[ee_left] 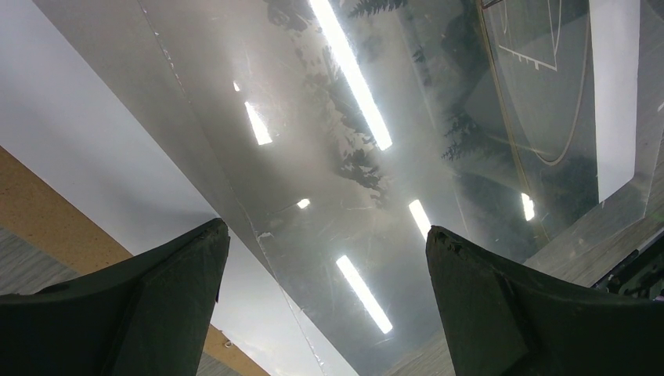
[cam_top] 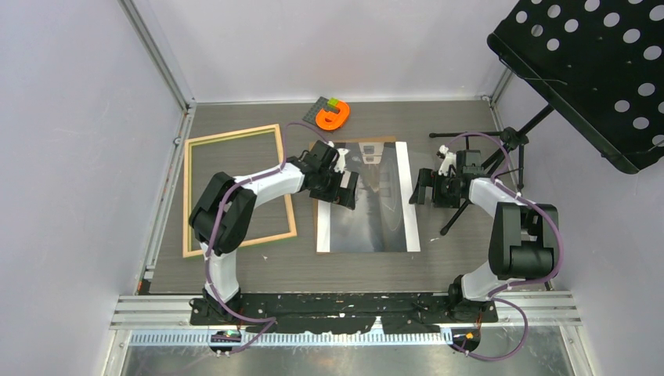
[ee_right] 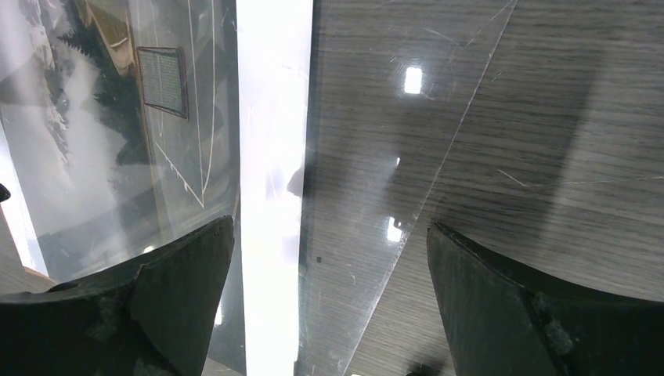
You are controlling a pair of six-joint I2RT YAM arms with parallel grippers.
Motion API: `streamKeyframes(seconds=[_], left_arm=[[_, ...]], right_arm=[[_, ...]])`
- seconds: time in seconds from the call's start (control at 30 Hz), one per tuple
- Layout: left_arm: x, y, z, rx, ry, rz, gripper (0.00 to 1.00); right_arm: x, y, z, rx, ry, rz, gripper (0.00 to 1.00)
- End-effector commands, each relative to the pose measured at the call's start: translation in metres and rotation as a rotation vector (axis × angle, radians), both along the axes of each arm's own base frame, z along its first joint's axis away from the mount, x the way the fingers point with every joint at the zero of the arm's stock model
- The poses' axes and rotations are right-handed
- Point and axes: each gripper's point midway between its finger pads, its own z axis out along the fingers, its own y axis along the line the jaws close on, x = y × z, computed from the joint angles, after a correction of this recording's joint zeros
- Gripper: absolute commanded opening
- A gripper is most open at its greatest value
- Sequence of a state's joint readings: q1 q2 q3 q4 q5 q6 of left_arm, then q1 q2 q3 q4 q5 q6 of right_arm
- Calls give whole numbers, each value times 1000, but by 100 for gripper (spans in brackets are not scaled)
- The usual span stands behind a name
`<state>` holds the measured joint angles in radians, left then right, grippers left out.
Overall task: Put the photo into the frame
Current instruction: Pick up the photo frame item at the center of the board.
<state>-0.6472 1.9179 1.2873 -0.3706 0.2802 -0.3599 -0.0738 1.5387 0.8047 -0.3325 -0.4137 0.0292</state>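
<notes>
1. The large, thin-railed picture frame of pale wood (cam_top: 187, 196) lies flat on the left of the grey wood-grain table (cam_top: 470, 258). A green edge shows inside its rails, and only bare table shows within them.
2. The large glossy print of a misty grey landscape (cam_top: 376, 223), with white bands down two sides, rests face up at mid-table. It is apart from the frame and lies over a plain brown backing board (ee_left: 55, 211) whose edge peeks out.
3. Your left arm's fingers (ee_left: 141, 305) hang spread wide over the photo's left part and grip nothing.
4. Your right arm's fingers (ee_right: 156, 298) are also spread and empty, poised above the photo's right white band and the table beside it. A clear, scratched sheet seems to reach past that band.
5. The job looks barely begun. You have not gripped the photo, and lifting it, carrying it left and seating it inside the rails all appear to lie ahead.
</notes>
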Motion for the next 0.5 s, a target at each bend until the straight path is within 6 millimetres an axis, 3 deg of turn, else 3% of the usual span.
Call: streamKeyframes(seconds=[0.0, 0.47], left_arm=[[1, -12, 16, -58, -28, -18, 99], [3, -17, 26, -89, -44, -32, 99]], right_arm=[[-3, 5, -3, 21, 28, 11, 100], [-3, 7, -4, 28, 34, 16, 100]])
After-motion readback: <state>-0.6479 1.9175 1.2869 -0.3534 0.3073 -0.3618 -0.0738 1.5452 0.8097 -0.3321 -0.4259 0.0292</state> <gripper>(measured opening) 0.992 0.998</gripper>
